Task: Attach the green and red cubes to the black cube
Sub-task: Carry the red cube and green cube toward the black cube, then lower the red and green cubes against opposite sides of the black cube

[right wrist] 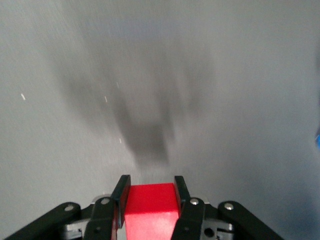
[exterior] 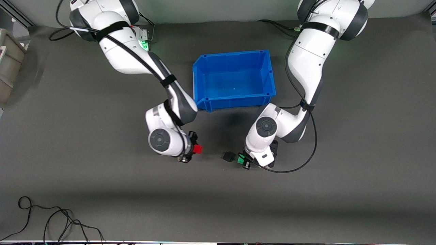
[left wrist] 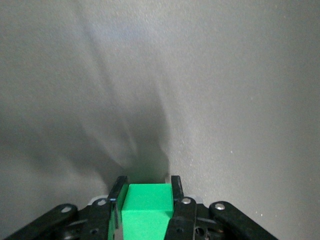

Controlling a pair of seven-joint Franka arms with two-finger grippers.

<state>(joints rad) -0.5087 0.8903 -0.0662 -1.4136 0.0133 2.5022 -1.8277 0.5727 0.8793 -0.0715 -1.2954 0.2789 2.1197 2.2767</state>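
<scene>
The black cube point(exterior: 228, 156) lies on the dark mat, nearer to the front camera than the blue bin. My left gripper point(exterior: 242, 160) is shut on the green cube point(exterior: 240, 158), which is right beside the black cube, toward the left arm's end. In the left wrist view the green cube point(left wrist: 146, 205) sits between the fingers point(left wrist: 177, 187). My right gripper point(exterior: 193, 148) is shut on the red cube point(exterior: 197, 148), apart from the black cube, toward the right arm's end. In the right wrist view the red cube point(right wrist: 151, 205) sits between the fingers point(right wrist: 121, 192). The black cube shows in neither wrist view.
A blue bin point(exterior: 234, 98) stands empty between the two arms, farther from the front camera than the cubes. A beige container point(exterior: 10, 64) sits at the mat's edge at the right arm's end. Loose black cables point(exterior: 51, 217) lie at the mat's near corner.
</scene>
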